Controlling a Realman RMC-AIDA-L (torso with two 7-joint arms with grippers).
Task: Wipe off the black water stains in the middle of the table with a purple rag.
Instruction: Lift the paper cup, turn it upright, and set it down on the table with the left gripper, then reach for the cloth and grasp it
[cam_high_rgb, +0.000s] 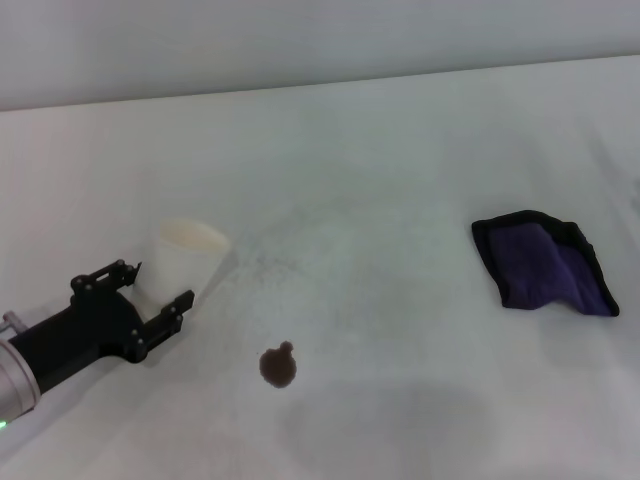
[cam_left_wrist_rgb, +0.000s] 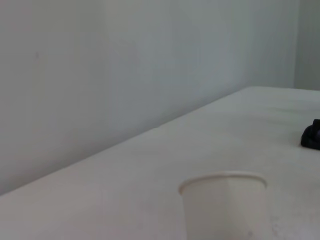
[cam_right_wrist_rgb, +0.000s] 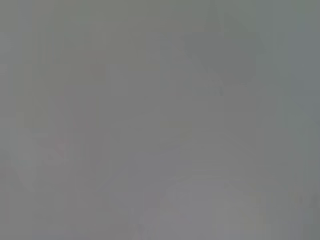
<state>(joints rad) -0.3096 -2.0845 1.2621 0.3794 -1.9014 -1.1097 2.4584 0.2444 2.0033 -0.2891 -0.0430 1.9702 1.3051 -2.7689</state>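
The black water stain (cam_high_rgb: 278, 367) is a small dark blot with a nub on the white table (cam_high_rgb: 400, 180), front centre. The purple rag (cam_high_rgb: 545, 263), black-edged and crumpled, lies at the right; a dark bit of it shows in the left wrist view (cam_left_wrist_rgb: 311, 136). My left gripper (cam_high_rgb: 158, 292) is at the left, its fingers gripping the base of a white paper cup (cam_high_rgb: 186, 256), which also shows in the left wrist view (cam_left_wrist_rgb: 224, 206). The right gripper is out of view; its wrist view shows only plain grey.
A pale wall (cam_high_rgb: 300, 40) runs behind the table's far edge. Faint grey smudges (cam_high_rgb: 300, 245) mark the table between cup and rag.
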